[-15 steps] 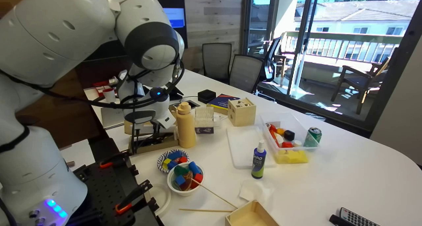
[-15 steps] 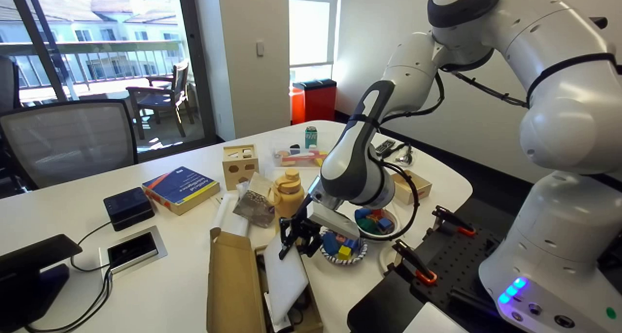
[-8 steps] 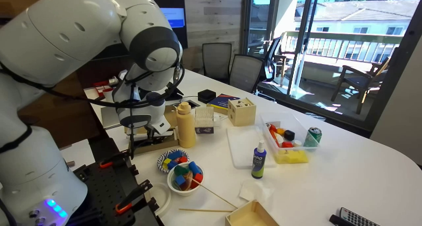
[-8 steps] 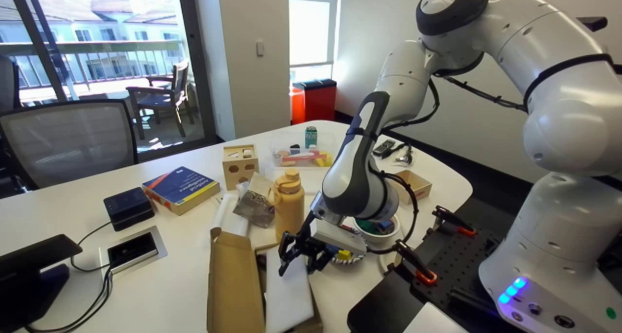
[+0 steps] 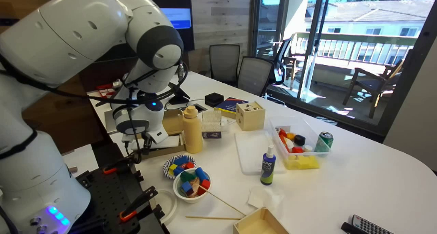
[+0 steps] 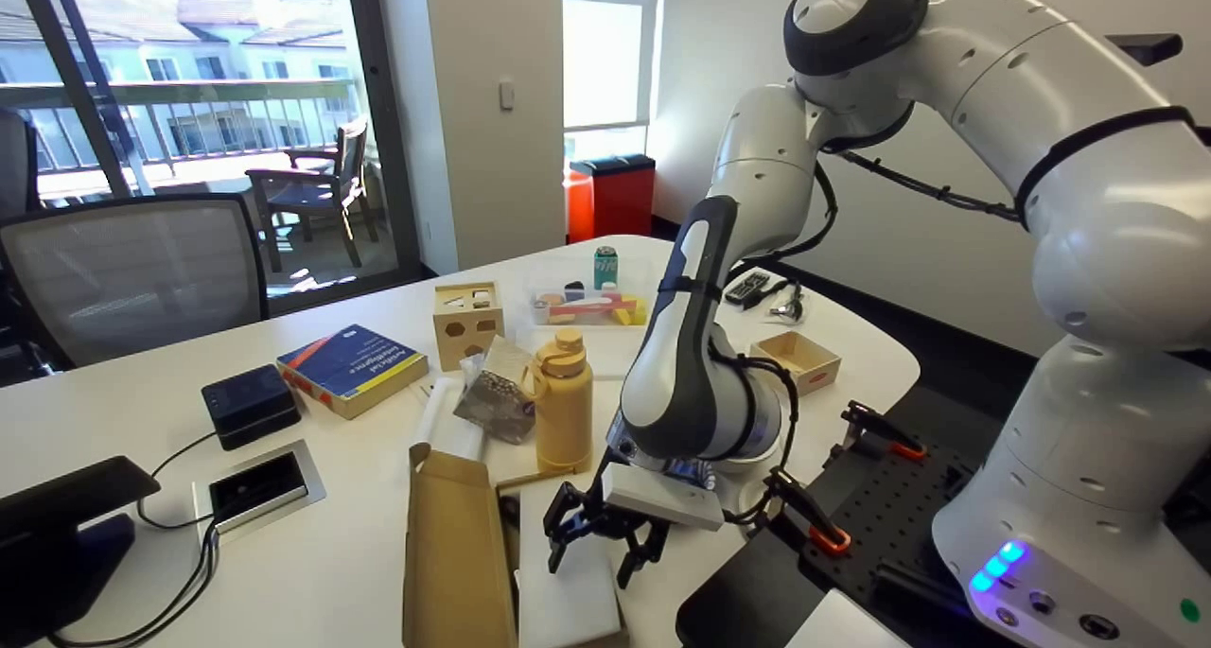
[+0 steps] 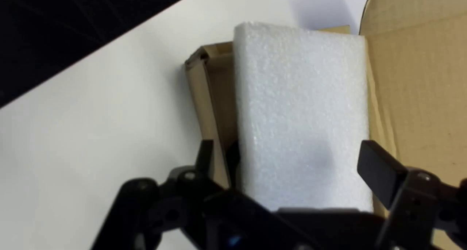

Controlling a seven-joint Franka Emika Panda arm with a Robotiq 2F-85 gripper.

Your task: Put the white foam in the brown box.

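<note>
Hangs over the box (image 7: 205, 107) with the hand (image 6: 589, 575) released and its fingers (image 7: 380, 173) spread wide toward the two long edges of the foam (image 7: 306, 107) in the wrist view. Cannot tell about any touch. Can see the foam lying lengthwise in the box, beside the turned-back flap (image 6: 454, 553); cannot tell how deep. Can also see, on the desk (image 5: 341, 186) just beside one end of the box, a bottle (image 6: 565, 411) and, near it in an exterior view, a bowl (image 5: 192, 200) of blocks (image 5: 187, 187); farther off, a book (image 6: 352, 369).
</note>
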